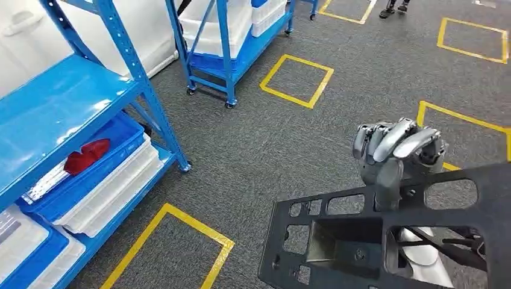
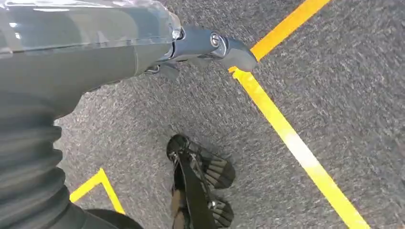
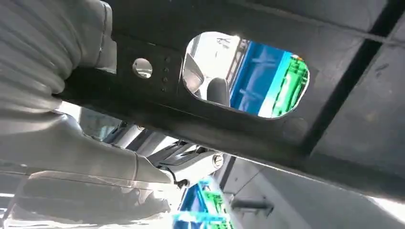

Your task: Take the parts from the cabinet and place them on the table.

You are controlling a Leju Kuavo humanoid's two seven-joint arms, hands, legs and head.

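Left hand point(image 2: 210, 45) hangs at the robot's side over grey carpet, seen from its wrist camera; its fingers look curled in with nothing between them, though I cannot tell that for certain. Right hand point(image 1: 395, 153) is clamped on the upper edge of a flat black part point(image 1: 385, 235), a plate pierced with rounded cut-outs and a boxed recess at its middle, its fingers folded over the rim from behind. The part is carried in the air in front of the robot's body, at the lower right of the head view, above the floor and touching no surface.

Going left to right across the head view: a blue shelving cabinet point(image 1: 72, 102) fills the left side, with a red object point(image 1: 87, 155) lying in a blue bin point(image 1: 102, 162) on a lower shelf, and white trays point(image 1: 114, 192) stacked beneath. Further back stands a second blue rack point(image 1: 226, 48) on castors holding white bins. Right of that, yellow tape squares point(image 1: 296, 80) mark the grey carpet point(image 1: 265, 138).

Judging by this, the part is already out of the cabinet and in hand, well apart from the shelves. Setting it down is left to do; I cannot make out a table anywhere, so the robot probably has to turn or walk to reach it.
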